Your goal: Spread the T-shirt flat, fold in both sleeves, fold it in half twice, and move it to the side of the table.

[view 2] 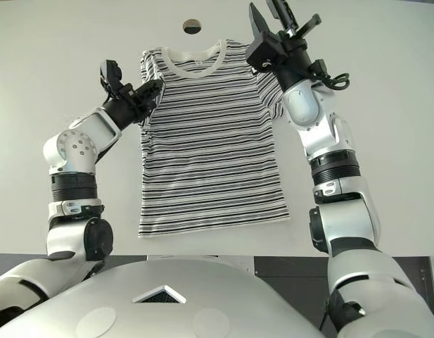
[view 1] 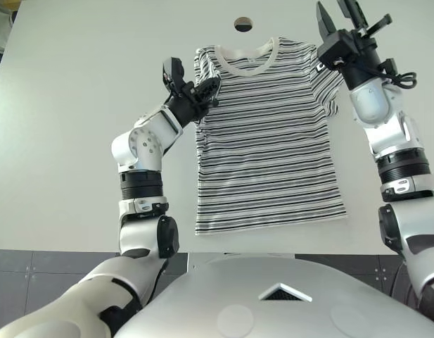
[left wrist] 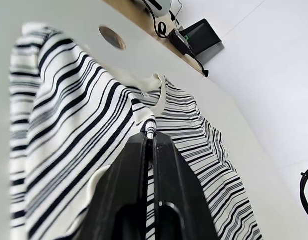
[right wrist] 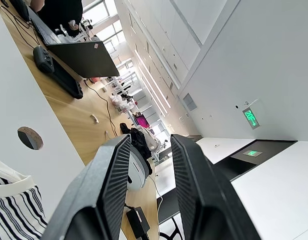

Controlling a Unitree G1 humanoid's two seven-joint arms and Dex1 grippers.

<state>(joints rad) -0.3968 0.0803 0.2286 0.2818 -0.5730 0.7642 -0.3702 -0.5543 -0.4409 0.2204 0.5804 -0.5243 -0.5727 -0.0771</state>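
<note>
Left eye view: one black-and-white striped T-shirt (view 1: 269,141) lies front up on one white table (view 1: 76,105), its collar (view 1: 248,56) at the far end and its hem nearest the robot. One round hole (view 1: 243,24) is set in the tabletop just beyond the collar. There are two grippers, each with two black fingers.

The left gripper (view 1: 202,90) is at the shirt's left shoulder edge. In the left wrist view its fingers (left wrist: 168,175) are pressed together with a ridge of striped cloth pinched between them, and the cloth rises from the table to the tips. It seems to be the left sleeve that is gathered there, though the stripes make the edge hard to trace. On that side the shirt's outline runs nearly straight from shoulder to hem.

The right gripper (view 1: 340,21) is held up in the air over the shirt's right shoulder, apart from the cloth. Its fingers (right wrist: 101,195) are spread with nothing between them. The right sleeve (view 1: 330,88) sticks out flat on the table just below and beside that wrist. The body of the shirt lies between the two arms, mostly smooth.
</note>
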